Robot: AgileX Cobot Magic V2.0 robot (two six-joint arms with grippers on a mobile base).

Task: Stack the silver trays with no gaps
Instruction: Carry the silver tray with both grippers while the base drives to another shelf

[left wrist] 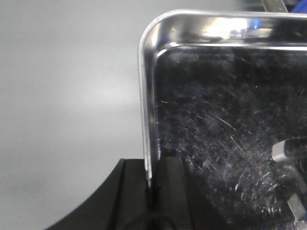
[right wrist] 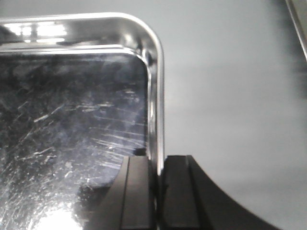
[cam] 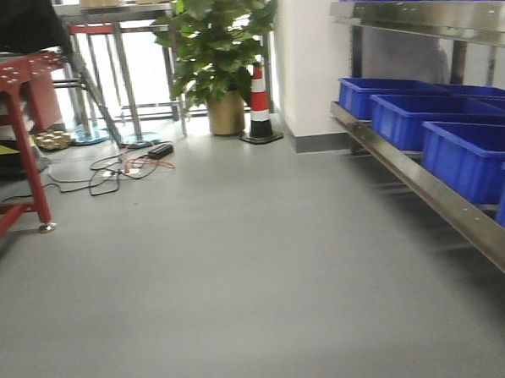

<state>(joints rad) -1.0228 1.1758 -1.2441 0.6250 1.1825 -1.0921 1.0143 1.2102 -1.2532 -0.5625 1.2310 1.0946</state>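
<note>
The left gripper is clenched on the left rim of a silver tray, one black finger outside the rolled edge and one inside the pan. In the left wrist view the rim runs away from the gripper to a rounded far-left corner, and the scratched, shiny bottom fills the right of the picture. Plain grey floor lies beyond the rim on the left.

The right gripper is likewise clamped on the right rim of a silver tray, its two black fingers pressed against either side of the edge. That rim runs to a rounded far-right corner, with grey floor to its right. Whether both wrist views show the same tray cannot be told.

In the front-facing view, grey floor stretches ahead. On the right, blue bins sit in a row on a steel shelf rail. Far off stand a potted plant and, just right of it, a striped traffic cone. A red metal frame is at the left, with loose cables on the floor near it.
</note>
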